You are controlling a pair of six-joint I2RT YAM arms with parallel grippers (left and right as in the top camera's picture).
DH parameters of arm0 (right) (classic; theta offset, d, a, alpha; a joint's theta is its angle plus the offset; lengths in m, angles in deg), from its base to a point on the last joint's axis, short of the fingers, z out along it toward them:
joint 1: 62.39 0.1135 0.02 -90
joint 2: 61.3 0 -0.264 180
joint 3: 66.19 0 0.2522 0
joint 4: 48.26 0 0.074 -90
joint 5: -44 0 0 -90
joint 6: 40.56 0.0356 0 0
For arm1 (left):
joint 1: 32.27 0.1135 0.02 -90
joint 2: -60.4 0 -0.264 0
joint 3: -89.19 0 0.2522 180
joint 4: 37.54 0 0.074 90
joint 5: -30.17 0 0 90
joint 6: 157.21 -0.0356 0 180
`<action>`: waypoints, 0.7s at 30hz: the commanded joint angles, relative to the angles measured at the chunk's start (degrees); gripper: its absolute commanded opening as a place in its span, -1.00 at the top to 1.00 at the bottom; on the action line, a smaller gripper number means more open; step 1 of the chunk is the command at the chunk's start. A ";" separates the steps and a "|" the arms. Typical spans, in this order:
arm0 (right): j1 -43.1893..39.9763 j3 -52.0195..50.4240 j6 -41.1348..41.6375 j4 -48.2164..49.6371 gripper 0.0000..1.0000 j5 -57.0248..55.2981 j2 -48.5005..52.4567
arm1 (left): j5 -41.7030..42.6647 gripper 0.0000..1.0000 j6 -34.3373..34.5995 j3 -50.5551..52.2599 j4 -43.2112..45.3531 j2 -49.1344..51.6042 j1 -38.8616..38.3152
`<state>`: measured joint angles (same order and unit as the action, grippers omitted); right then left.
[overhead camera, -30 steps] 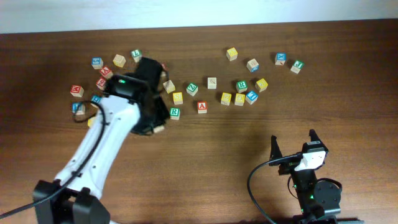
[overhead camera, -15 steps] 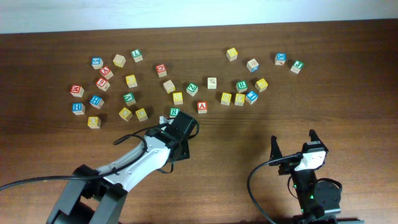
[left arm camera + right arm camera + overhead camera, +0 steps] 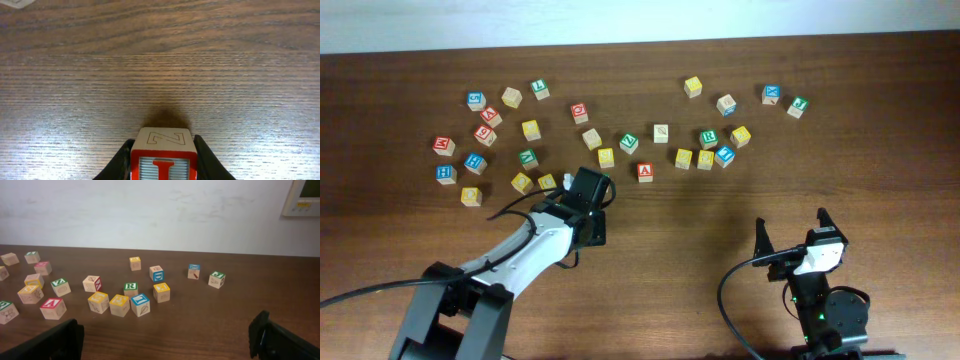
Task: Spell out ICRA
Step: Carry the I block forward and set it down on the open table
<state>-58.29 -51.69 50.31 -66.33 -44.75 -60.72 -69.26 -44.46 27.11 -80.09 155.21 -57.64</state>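
My left claw [image 3: 163, 169] is clamped on the I block [image 3: 163, 145]. In the wrist view the two fingers press its sides, the red I faces the camera and an outlined Z shows on the top face. A dark shadow sits on the wood just ahead of the block, and I cannot tell whether it is already resting on the counter [image 3: 720, 225] or is just above it.

A second ago this arm was stretched over the cluster at the upper left of the overhead frame. Half a second ago it had swung down toward the lower centre. Now the wrist sits a little up and left of that, just below the yellow blocks [image 3: 535, 183] at the cluster's lower edge. I judge that the first letter has been picked and is being carried to open wood, so setting it down is the step in hand. C, R and A are still to be fetched.

My right claw [image 3: 791, 231] is parked at the lower right of the frame with its jaws spread wide and nothing between them.

Further out, a red A block [image 3: 645, 171] and a green R block [image 3: 708, 138] lie in the scattered middle group. I cannot pick out a C from here.

The counter is dark brown wood with a plain grain, bare across its lower half. Behind it stands a scuffed white wall [image 3: 150, 210] with a beige panel [image 3: 306, 197] at the upper right.
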 commanded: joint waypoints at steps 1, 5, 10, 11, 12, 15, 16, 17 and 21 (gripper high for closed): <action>-0.37 -0.42 -0.24 -0.22 -0.97 -0.66 -0.37 | 0.59 0.55 -3.10 0.59 0.33 0.17 0.02; -0.37 -0.42 -0.24 -0.22 -0.97 -0.63 -0.37 | 0.39 0.46 -2.91 0.59 0.50 0.17 0.04; -0.37 -0.42 -0.24 -0.22 -0.97 -0.66 -0.37 | 0.46 0.49 1.22 0.59 0.76 0.17 0.02; -0.37 -0.42 -0.24 -0.22 -0.97 -0.66 -0.37 | 0.46 0.49 1.25 0.59 0.72 0.17 0.04; -0.37 -0.42 -0.24 -0.22 -0.97 -0.63 -0.37 | 0.42 0.50 1.22 0.59 0.74 0.17 0.04; -0.37 -0.42 -0.24 -0.22 -0.97 -0.66 -0.37 | 0.42 0.49 1.20 0.59 0.72 0.17 0.04; -0.37 -0.42 -0.24 -0.22 -0.97 -0.63 -0.37 | 0.44 0.45 1.20 0.59 0.81 0.15 0.04; -0.37 -0.42 -0.24 -0.22 -0.97 -0.66 -0.37 | 0.48 0.21 1.20 0.57 0.85 0.15 0.02; -0.37 -0.42 -0.24 -0.22 -0.97 -0.63 -0.37 | 0.90 0.14 1.22 -0.83 -0.55 -0.79 0.04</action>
<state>-58.29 -51.69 50.26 -66.33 -44.75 -60.72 -69.02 -43.59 27.11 -79.70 155.21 -57.64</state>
